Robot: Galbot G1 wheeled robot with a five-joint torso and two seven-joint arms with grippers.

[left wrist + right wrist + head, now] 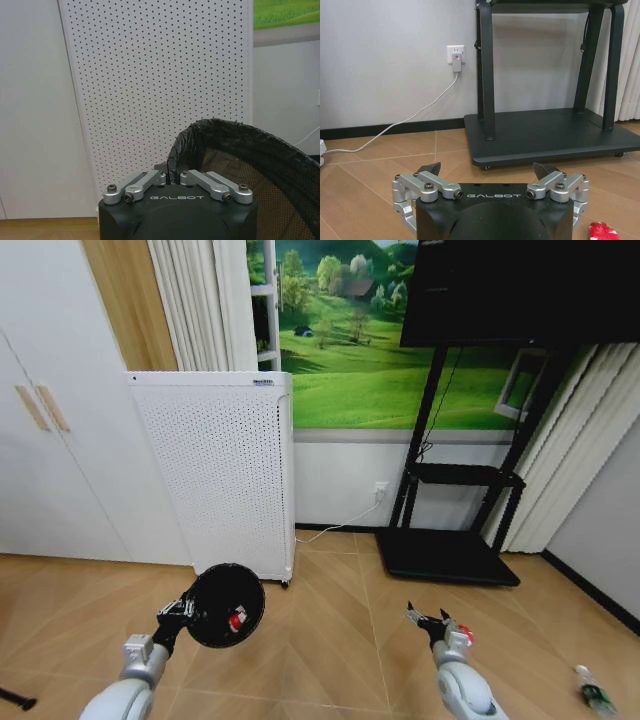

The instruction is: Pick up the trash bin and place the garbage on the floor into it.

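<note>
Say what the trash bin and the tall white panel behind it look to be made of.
Trash bin: fine dark mesh sides, likely metal or plastic, rim wrapped in a glossy, crinkled black film liner; the left gripper pinches that rim.
White panel: a rigid matte white sheet with even rows of small punched holes, probably painted metal or plastic.
</note>
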